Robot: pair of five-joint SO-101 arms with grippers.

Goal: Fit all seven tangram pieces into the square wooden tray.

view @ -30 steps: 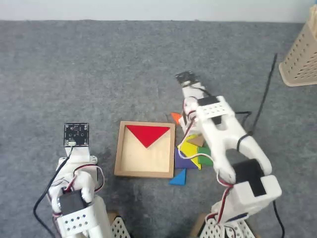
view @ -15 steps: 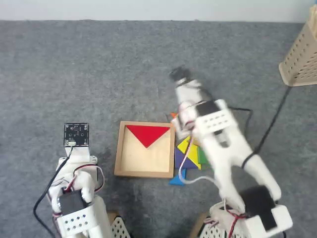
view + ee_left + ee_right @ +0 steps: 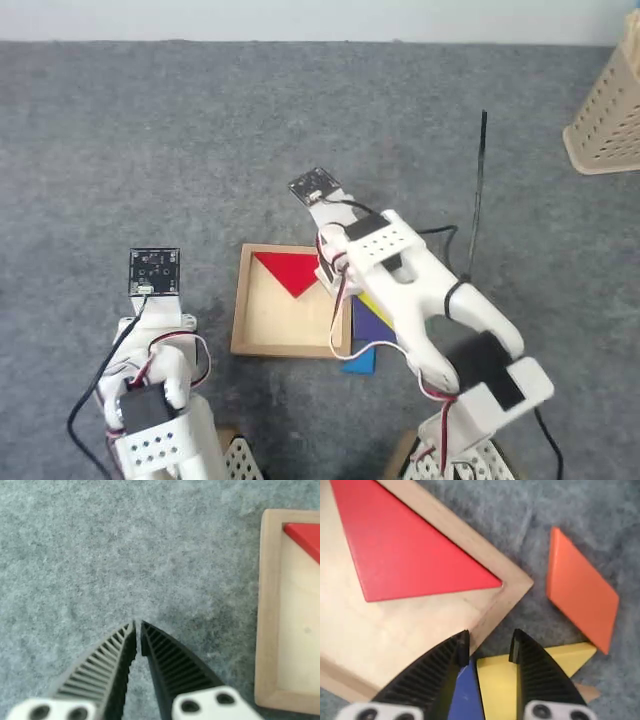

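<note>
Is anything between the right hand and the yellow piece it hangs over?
Nothing visible does. The right hand is open directly above the yellow piece, which lies uncovered just outside the corner of the wooden tray.

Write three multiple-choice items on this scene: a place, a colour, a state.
1. Where does the red triangle lie?
A. inside the wooden tray
B. on the floor
C. in a gripper

2. What colour is the parallelogram piece on the carpet by the tray's corner?
A. green
B. orange
C. purple

3. What state is the left gripper in?
A. wide open
B. shut on a piece
C. shut, holding nothing

Answers:
1 A: it lies flat on the tray's floor, against the rim.
2 B: the right wrist view shows it orange.
3 C: its fingertips meet over bare carpet.
</note>
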